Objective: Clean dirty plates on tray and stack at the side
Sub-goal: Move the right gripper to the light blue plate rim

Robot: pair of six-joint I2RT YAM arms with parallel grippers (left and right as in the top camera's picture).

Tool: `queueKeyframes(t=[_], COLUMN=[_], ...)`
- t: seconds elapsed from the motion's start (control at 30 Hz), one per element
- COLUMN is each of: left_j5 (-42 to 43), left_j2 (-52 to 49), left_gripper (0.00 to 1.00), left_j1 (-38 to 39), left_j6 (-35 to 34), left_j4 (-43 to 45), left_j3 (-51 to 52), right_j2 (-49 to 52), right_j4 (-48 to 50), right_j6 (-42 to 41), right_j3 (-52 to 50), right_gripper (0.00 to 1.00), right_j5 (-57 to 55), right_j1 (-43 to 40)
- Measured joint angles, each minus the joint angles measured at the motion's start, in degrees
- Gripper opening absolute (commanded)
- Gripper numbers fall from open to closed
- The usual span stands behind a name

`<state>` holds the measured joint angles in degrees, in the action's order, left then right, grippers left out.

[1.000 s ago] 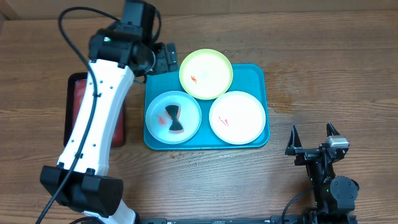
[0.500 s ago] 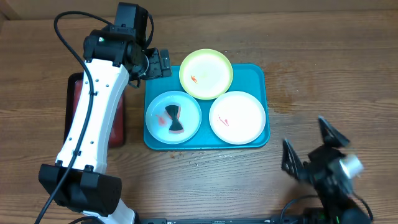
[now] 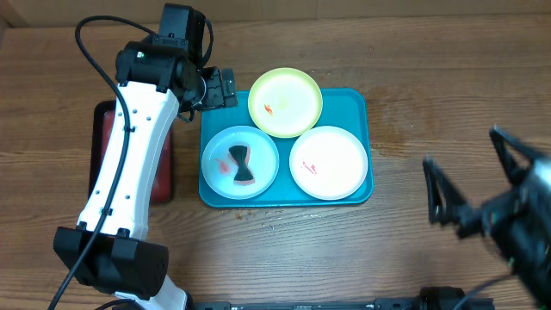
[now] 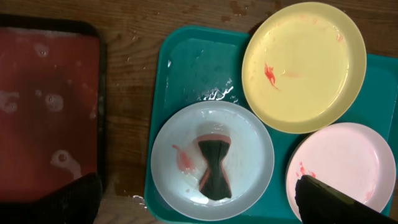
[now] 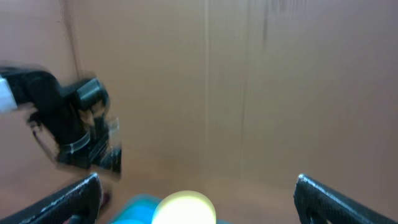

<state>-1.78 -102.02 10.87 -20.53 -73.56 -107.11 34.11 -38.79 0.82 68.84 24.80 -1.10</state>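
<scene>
The left arm rises from its base at the near left edge of the table (image 3: 430,69), its long white link stretching away over the red tray (image 4: 43,106), which shows pale wet patches. At the far end the wrist bends to the right, so the left gripper (image 3: 222,88) sits by the far left corner of the teal tray (image 3: 353,108), just beside the yellow-green plate (image 3: 285,102). A black cable (image 3: 95,52) loops off the arm's upper joint. Its wrist camera looks straight down, and the two dark fingers stand far apart at the bottom corners of that view, with nothing gripped between them. All three plates lie on the teal tray: the yellow-green one at the far side, hanging over the far rim, the pale blue plate (image 3: 258,151) at the near left, and the white plate (image 3: 330,163) at the near right, the three close together. Each carries a small red smear. A black and pink hourglass-shaped sponge (image 4: 212,168) lies flat in the middle of the blue plate. The right arm is on the right side of the table, well apart from the tray, and is blurred in the overhead view. The right gripper (image 3: 473,176) is lifted and tilted, its fingers spread wide and empty. Its wrist camera faces level across the table at a brown wall, with the left arm at the left and the yellow-green plate low in view.
</scene>
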Motion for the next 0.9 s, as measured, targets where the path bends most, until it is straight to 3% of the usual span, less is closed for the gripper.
queueKeyframes(t=[0.17, 0.37, 0.5, 0.63, 0.7, 0.8, 0.9], left_j5=[0.00, 0.02, 0.00, 0.00, 0.00, 0.24, 1.27], left_j2=[0.00, 0.00, 0.00, 0.00, 0.00, 0.00, 0.00], left_gripper=[1.00, 1.00, 1.00, 1.00, 1.00, 1.00, 1.00], left_j1=[0.00, 0.00, 0.00, 0.00, 0.00, -0.02, 0.00], left_j6=[0.00, 0.00, 0.00, 0.00, 0.00, 0.00, 0.00], left_j4=[-0.02, -0.02, 0.00, 0.02, 0.00, -0.17, -1.79], left_j3=[0.04, 0.04, 0.04, 0.04, 0.04, 0.04, 0.04], right_j2=[18.75, 33.90, 41.44, 51.67, 57.79, 64.98, 69.99], right_j4=[-12.81, -5.49, -8.98, -18.05, -18.03, -13.38, -8.20], right_j6=[0.39, -5.18, -9.94, -12.55, -13.25, -13.62, -14.34], right_j3=[16.72, 19.41, 19.85, 22.21, 22.99, 23.06, 23.06], right_gripper=[1.00, 1.00, 1.00, 1.00, 1.00, 0.65, 0.61], right_j5=[8.22, 24.79, 22.84, 14.14, 10.27, 7.21, 5.29], right_j1=[0.00, 0.70, 5.77, 13.97, 18.08, 22.21, 24.70])
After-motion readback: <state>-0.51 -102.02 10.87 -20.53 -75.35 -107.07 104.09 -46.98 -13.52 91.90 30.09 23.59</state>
